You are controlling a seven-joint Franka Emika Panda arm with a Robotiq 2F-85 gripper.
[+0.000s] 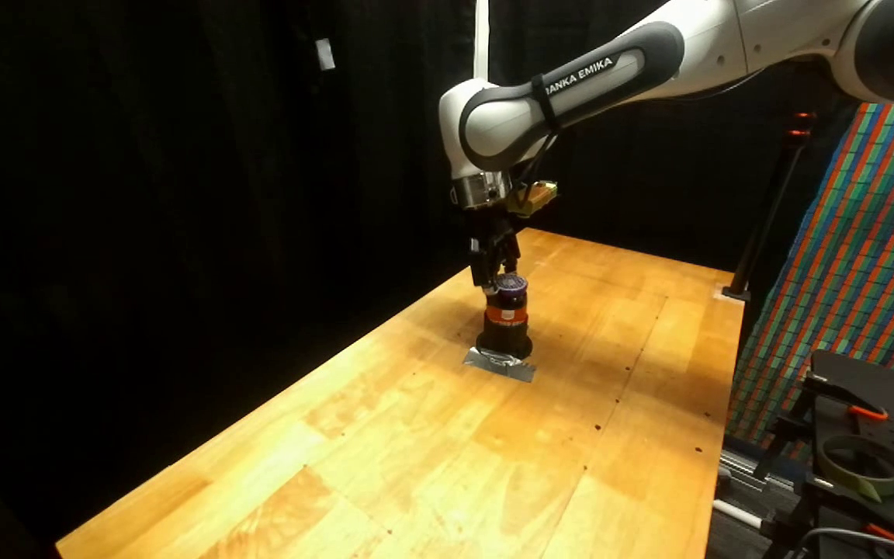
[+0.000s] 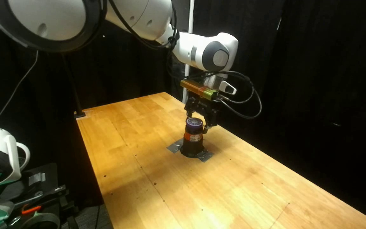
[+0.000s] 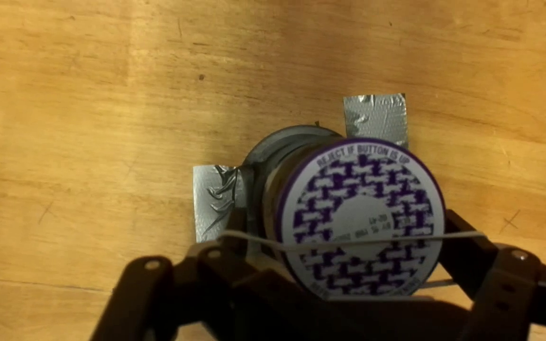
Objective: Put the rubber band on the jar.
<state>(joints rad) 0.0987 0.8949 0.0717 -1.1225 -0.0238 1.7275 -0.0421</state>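
Observation:
The jar stands upright in both exterior views [image 1: 507, 316] [image 2: 193, 137], with a purple-and-white lid and an orange label. Its lid fills the middle of the wrist view [image 3: 363, 189]. My gripper [image 1: 498, 279] [image 2: 197, 123] [image 3: 349, 237] is open, with its fingers on either side of the jar's top. A thin pale rubber band [image 3: 377, 241] is stretched between the fingers. One strand crosses over the lid in the wrist view. Another strand shows at the lid's lower right and runs out of sight behind the lid. The band cannot be made out clearly in the exterior views.
The jar sits in a black round base [image 1: 505, 341] fixed to the wooden table [image 1: 447, 466] with grey tape [image 2: 206, 156]. A thin black post [image 1: 736, 293] stands at a table corner. A side stand with a tape roll [image 1: 862, 464] is beside the table.

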